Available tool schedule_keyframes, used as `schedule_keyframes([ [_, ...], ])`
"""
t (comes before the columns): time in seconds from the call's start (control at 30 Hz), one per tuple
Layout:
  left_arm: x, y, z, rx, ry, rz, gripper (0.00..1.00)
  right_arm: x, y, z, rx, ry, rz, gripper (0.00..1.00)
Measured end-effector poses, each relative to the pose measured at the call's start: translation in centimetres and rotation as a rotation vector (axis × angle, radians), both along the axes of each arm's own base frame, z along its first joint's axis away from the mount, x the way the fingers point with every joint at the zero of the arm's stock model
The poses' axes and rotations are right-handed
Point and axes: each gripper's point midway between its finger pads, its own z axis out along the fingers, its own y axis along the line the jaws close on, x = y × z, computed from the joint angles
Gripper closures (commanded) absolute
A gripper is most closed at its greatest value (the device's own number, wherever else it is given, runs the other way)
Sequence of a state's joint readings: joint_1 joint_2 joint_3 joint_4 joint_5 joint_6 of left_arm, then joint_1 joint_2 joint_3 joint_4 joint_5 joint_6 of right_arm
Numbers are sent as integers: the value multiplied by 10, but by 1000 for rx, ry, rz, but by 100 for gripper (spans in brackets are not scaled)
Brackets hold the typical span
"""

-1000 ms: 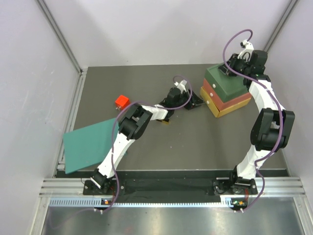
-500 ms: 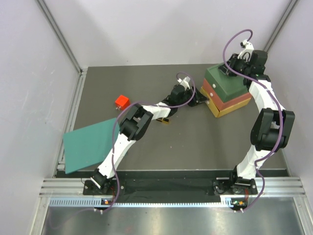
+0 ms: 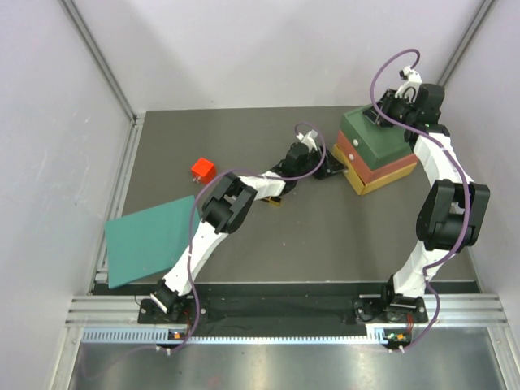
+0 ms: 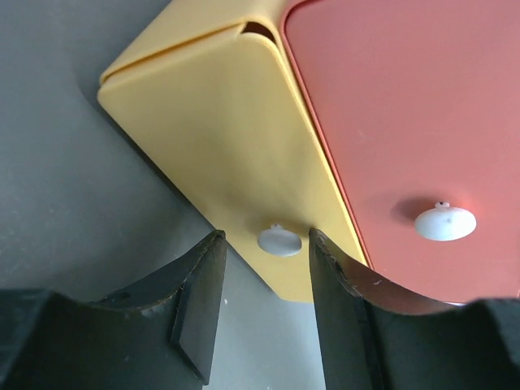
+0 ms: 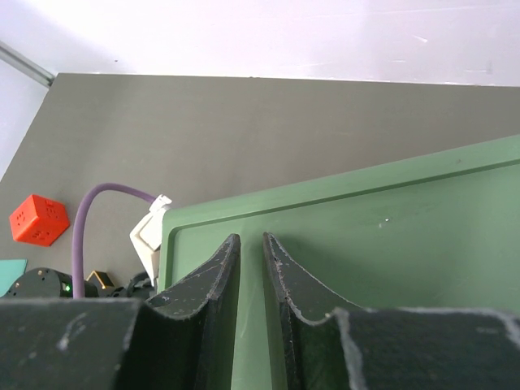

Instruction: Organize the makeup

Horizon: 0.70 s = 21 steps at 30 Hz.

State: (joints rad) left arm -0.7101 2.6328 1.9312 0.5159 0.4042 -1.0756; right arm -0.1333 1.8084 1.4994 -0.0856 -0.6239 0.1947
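The stacked drawer box (image 3: 375,152) has a green top, a red middle and a yellow bottom drawer. My left gripper (image 3: 327,168) is open at its front. In the left wrist view the white knob (image 4: 279,240) of the yellow drawer (image 4: 219,130) sits between my open left gripper's (image 4: 264,240) fingertips, not gripped. My right gripper (image 3: 380,116) rests on the green top (image 5: 390,244), jaws almost together and empty (image 5: 250,238). Of the makeup, only a small black-and-gold piece (image 3: 276,202) shows under my left arm; the rest is out of view.
A red drawer front (image 4: 406,106) with its own white knob (image 4: 445,223) lies above the yellow one. An orange-red cube (image 3: 202,169) sits at the left back, also in the right wrist view (image 5: 38,219). A teal sheet (image 3: 150,240) overhangs the left table edge.
My left gripper has moved a little to the right, closer to the front of the drawer box. The right arm has not moved.
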Motion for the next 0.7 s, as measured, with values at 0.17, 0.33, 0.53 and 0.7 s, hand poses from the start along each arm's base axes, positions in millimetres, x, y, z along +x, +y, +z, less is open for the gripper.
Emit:
schedule_keyframes([
  [0.17, -2, -3, -3, -15, 15, -10, 51, 0, 0, 0, 1, -1, 2, 81],
  [0.33, -4, -7, -3, -36, 15, -23, 55, 0, 0, 1, 1, -2, 2, 80],
  [0.53, -5, -9, 2, -69, 9, -43, 76, 0, 0, 1, 0, -2, 1, 80],
  [0.7, -5, -10, 4, -91, 3, -52, 96, 0, 0, 1, 0, -2, 1, 80],
])
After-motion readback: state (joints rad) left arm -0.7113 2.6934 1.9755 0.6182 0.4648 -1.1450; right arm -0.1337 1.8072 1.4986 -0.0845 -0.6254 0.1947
